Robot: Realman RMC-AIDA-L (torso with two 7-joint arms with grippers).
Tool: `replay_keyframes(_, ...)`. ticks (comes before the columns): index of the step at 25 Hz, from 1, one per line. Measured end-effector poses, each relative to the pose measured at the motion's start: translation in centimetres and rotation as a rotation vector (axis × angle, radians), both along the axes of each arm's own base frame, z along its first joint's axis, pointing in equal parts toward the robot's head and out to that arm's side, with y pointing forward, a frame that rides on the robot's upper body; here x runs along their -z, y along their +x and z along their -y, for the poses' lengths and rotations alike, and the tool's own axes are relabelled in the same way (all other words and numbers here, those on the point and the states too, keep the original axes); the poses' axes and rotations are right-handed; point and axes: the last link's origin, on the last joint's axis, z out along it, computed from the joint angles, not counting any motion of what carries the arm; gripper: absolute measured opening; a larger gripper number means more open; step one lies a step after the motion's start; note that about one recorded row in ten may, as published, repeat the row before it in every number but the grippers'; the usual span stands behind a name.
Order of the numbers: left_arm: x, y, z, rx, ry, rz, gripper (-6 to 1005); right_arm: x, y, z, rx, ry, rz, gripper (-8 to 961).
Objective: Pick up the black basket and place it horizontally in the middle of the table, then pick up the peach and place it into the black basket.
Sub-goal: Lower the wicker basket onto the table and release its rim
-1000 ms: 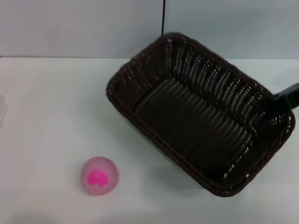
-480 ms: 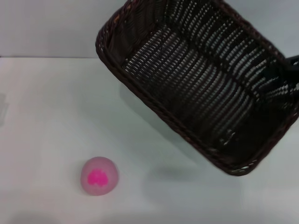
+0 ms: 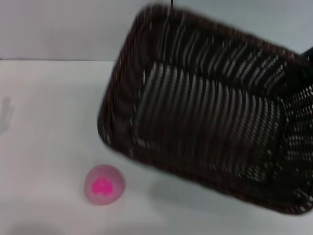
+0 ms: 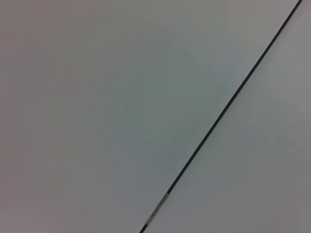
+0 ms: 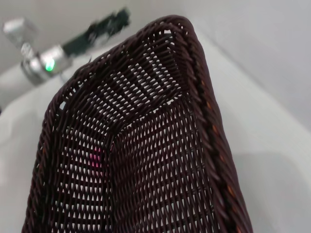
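The black basket hangs in the air above the table, tilted, with its opening toward the head camera. Its image is smeared. My right gripper shows only as a dark shape at the basket's right rim, and it carries the basket. The right wrist view looks along the basket's woven wall. The peach sits on the table at the front left, below the basket's lower left corner and apart from it. A pink spot of the peach shows through the weave. My left gripper is far off, seen past the basket.
A grey wall stands behind the table, with a thin black seam between its panels. The left arm's silver wrist with a green light hovers beyond the basket. Bare tabletop lies left of the peach.
The basket has risen off the table and turned, and its left end has swung down and toward the front. The peach has not moved.
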Motion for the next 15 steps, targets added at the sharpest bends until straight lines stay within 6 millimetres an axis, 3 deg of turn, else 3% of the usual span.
replay_keyframes(9,0.6,0.3,0.1,0.013,-0.02,0.016,774,3.2,-0.4,0.7,-0.132,-0.157,0.113,163)
replay_keyframes(15,0.7,0.3,0.2,0.011,-0.024,0.018,771,3.8,-0.4,0.7,-0.173,-0.17,0.105,163)
